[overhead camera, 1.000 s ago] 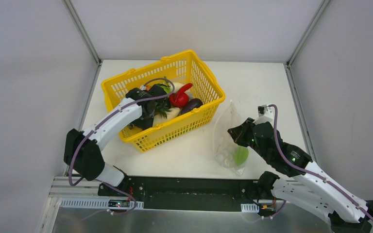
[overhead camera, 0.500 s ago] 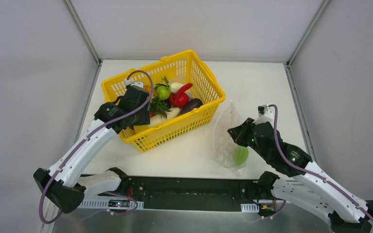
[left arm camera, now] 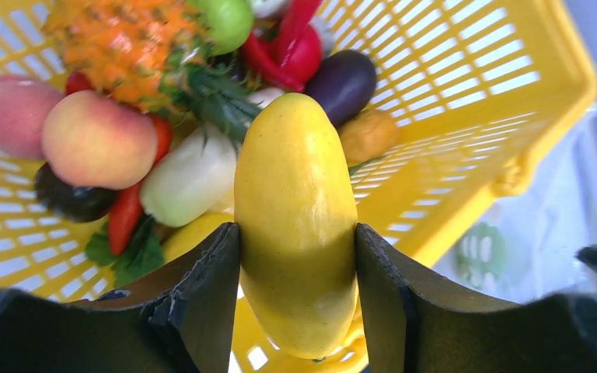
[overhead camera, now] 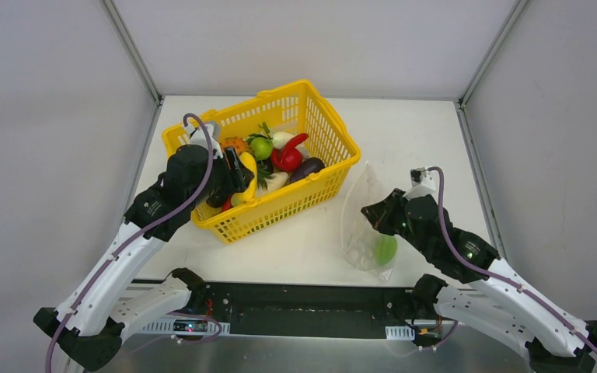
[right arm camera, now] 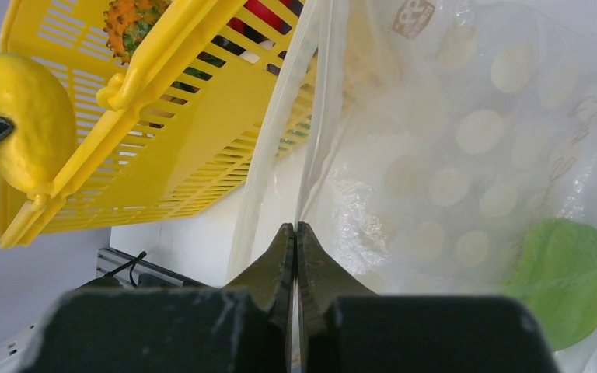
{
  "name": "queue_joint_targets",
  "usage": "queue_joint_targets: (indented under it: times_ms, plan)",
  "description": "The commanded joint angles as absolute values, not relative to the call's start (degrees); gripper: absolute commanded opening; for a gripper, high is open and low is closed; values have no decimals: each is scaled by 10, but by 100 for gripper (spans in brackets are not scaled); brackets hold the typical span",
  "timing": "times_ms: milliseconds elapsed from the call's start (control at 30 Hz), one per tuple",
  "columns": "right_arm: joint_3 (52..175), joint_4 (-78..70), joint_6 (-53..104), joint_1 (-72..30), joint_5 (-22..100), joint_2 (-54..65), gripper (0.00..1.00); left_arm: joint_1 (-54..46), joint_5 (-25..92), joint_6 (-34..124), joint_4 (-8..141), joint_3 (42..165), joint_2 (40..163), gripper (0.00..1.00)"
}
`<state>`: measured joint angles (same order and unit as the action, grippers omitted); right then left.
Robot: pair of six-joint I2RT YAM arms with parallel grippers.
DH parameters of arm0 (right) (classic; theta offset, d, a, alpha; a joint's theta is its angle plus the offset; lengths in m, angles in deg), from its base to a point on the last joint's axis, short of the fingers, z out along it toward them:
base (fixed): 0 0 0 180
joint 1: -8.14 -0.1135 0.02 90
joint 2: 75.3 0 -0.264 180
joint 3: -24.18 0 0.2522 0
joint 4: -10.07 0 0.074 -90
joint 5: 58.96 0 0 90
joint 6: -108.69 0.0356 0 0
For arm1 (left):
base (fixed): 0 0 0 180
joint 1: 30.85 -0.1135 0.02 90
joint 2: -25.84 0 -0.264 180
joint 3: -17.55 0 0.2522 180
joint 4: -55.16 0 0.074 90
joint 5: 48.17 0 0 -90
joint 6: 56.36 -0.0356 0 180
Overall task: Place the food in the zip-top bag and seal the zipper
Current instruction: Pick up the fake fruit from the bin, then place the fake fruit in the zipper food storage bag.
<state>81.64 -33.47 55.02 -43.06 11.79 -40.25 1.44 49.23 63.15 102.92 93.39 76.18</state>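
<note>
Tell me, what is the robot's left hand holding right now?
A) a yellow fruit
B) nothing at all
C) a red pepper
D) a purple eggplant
A: in the left wrist view the left gripper clamps a smooth yellow fruit from both sides, over the yellow basket.

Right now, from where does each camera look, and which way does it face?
Top external: above and behind the arms, looking down at the table; both arms, yellow basket and zip-top bag show.
Left wrist: on the left arm, facing into the basket; left claw grips a yellow fruit.
Right wrist: on the right arm, facing the bag; right claw pinches its edge, green fruit inside.
Shared: both wrist views show the basket and yellow fruit.
</note>
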Motion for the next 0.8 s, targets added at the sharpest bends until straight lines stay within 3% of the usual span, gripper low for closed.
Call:
queue_joint_targets:
  times_ms: [0, 467, 767]
  plan:
    - [824, -308, 543, -431, 134, -406, 0, 19, 411, 657, 945, 936, 747, 15]
    - [826, -292, 540, -431, 157, -403, 0, 36, 247, 730, 790, 917, 764, 14]
    - [826, -286, 541, -432, 165, -400, 0, 148, 246, 774, 670, 928, 846, 14]
